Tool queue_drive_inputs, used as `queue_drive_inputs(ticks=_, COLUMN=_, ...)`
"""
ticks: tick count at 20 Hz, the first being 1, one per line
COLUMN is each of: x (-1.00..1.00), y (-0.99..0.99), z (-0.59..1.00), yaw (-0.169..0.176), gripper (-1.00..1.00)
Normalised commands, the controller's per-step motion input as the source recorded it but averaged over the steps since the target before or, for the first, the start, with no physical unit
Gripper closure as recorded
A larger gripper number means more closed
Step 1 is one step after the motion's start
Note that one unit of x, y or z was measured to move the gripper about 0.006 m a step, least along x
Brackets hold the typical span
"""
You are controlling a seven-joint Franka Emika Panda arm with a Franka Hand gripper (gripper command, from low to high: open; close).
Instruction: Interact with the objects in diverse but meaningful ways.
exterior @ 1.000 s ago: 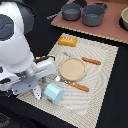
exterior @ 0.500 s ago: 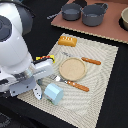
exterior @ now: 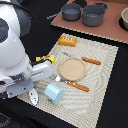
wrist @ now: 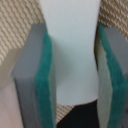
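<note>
Here the wrist view shows the tool [wrist: 71,75] with its two green-lined pads [wrist: 46,85] set on either side of a white oblong piece [wrist: 71,47], its long axis running along the gap between them. The pads look pressed to its sides, so the tool is closed on it.

In the exterior view the arm fills the left of the frame, and the tool itself is hard to make out at lower left.

A pale blue-and-white carton [exterior: 53,93] lies on the woven mat [exterior: 102,87] at lower centre, tilted, its long axis running from upper left to lower right.

The orange bread loaf [exterior: 67,41] lies at upper centre, its length almost level across the frame.

The yellow red-marked packet [exterior: 45,59] sits at the mat's left edge, partly behind the arm.
</note>
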Motion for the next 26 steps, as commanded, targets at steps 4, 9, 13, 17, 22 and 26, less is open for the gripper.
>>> queue_drive_inputs(ticks=4, x=-0.18, y=0.32, z=1.00, yaw=0.005, gripper=1.00)
queue_drive_inputs(ticks=9, x=-0.26, y=0.49, z=1.00, yaw=0.022, gripper=1.00)
queue_drive_inputs(ticks=13, x=-0.01, y=0.65, z=1.00, yaw=0.001, gripper=1.00)
queue_drive_inputs(ticks=17, x=0.02, y=0.68, z=0.98, yaw=0.000, gripper=1.00)
queue_drive_inputs(ticks=22, x=0.44, y=0.70, z=0.63, yaw=0.000, gripper=1.00)
queue_drive_inputs(ticks=26, x=0.77, y=0.60, z=0.35, yaw=0.000, gripper=1.00)
